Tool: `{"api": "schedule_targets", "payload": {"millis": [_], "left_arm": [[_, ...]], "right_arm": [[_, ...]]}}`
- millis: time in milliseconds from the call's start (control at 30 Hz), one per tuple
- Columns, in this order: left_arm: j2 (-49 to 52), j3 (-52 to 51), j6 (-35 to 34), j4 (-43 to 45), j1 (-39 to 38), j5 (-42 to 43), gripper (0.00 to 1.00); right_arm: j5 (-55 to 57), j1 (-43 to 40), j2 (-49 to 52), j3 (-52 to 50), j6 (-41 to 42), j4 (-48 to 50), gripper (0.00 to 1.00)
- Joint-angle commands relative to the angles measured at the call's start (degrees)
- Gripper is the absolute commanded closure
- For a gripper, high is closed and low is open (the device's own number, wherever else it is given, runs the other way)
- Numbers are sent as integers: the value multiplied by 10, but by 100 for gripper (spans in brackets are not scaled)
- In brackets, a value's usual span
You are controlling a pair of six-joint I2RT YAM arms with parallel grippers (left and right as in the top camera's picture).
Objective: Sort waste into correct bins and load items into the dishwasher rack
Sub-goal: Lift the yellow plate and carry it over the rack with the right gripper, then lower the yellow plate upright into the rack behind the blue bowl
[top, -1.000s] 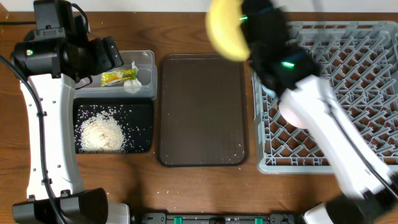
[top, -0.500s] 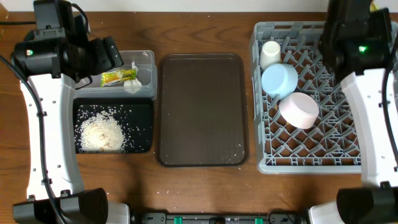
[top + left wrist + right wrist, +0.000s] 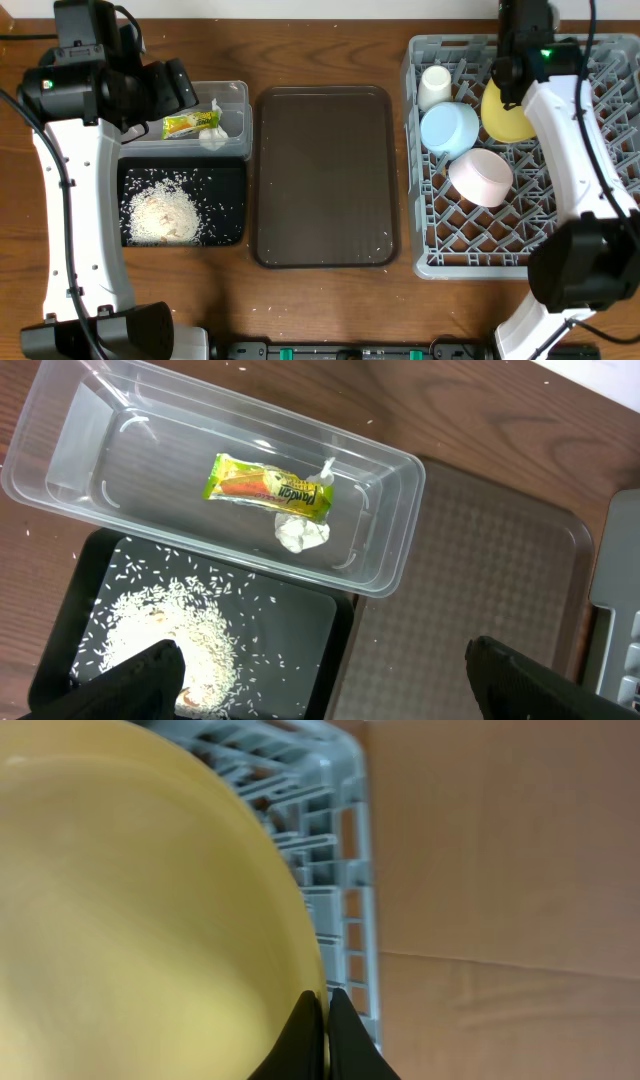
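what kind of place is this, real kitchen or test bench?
Probably a lab tabletop staged as a dish-clearing station, not a real kitchen: a bare wooden table with two robot arms, a grey dishwasher rack standing loose on it, and a clear tub and black tray for waste.

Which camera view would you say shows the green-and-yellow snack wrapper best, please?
The left wrist view: the snack wrapper lies large and unobstructed in the clear tub. Overhead shows it small; the right wrist view misses it.

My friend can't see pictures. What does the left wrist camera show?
A clear plastic tub holds a green-and-yellow snack wrapper and a crumpled white tissue. Beside it, a black tray holds white rice; the left gripper is open.
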Motion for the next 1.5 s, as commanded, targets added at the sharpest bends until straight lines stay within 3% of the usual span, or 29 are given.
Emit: {"api": "schedule_targets", "payload": {"millis": [0, 433, 567, 633, 833, 1000, 1200, 1467], "left_arm": [[-1, 7, -7, -2, 2, -7, 7], [-1, 7, -7, -2, 2, -7, 7], [-1, 7, -7, -2, 2, -7, 7], [-1, 7, -7, -2, 2, -7, 7], [-1, 7, -7, -2, 2, -7, 7], [-1, 7, -7, -2, 2, -7, 7], [-1, 7, -7, -2, 2, -7, 7], [-1, 7, -7, -2, 2, -7, 7]], "right_arm": [[-28, -4, 17, -2, 13, -9, 99], [-9, -4, 30, -2, 21, 3, 99], [1, 0, 30, -2, 14, 12, 82], [1, 6, 30, -2, 9, 18, 81], [7, 31, 30, -1, -14, 48, 85], [74, 60, 30, -1, -18, 80, 96], [178, 84, 27, -1, -39, 124, 93], [156, 103, 2, -1, -6, 129, 81]]}}
